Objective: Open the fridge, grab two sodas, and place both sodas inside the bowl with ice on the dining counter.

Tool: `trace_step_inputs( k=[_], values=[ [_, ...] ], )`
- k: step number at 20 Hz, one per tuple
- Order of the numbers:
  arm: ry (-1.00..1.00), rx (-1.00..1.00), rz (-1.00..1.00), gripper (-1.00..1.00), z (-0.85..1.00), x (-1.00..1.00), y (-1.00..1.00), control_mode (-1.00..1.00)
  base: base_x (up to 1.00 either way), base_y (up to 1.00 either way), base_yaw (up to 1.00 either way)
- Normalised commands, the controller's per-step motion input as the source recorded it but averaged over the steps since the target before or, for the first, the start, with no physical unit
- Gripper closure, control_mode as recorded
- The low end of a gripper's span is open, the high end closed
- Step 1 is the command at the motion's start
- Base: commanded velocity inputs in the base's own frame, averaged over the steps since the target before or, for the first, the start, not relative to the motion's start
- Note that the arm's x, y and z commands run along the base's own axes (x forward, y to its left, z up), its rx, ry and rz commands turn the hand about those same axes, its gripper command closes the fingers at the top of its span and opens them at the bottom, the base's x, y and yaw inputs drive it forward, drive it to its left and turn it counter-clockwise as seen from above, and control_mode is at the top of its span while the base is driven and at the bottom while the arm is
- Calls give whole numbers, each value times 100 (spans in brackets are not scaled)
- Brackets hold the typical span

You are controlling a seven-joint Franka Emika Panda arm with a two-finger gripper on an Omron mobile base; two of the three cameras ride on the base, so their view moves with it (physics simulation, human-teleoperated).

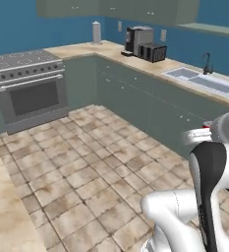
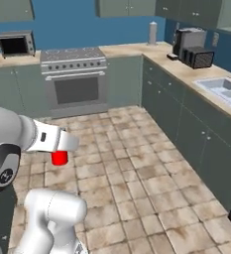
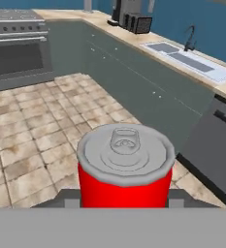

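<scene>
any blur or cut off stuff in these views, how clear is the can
Hand view: red can large and sharp, its base cut off at the bottom. Right base view: the can is small, partly hidden under the gripper. Left base view: the arm's near edges look soft.

Partly hidden and cut-off items, as seen from the base and hand cameras.

The red soda can (image 3: 125, 169) has its base cut off at the bottom of the hand view, and the fingertips on either side of it can be made out. In the right base view only the can's lower part hangs below the white wrist, and the fingers are hidden there. In the left base view just a red sliver shows by the arm. The sink (image 1: 203, 80) runs off the right edge. The microwave (image 2: 14, 43) is whole near the left edge, its detail clear enough to make out. The dishwasher (image 3: 216, 145) is cut by the right edge.
</scene>
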Motion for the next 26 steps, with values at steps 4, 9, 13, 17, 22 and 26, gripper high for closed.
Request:
trace_step_inputs(
  k=[4,9,13,17,22,26],
  values=[
    [0,0,0,100,0,0,0,100,60,21,46],
    [0,0,0,100,0,0,0,100,100,-3,35],
    [0,0,0,100,0,0,0,100,100,-5,35],
    [0,0,0,100,0,0,0,100,100,0,38],
    [0,0,0,100,0,0,0,100,100,-10,37],
    [0,0,0,100,0,0,0,100,100,-33,35]
  ],
)
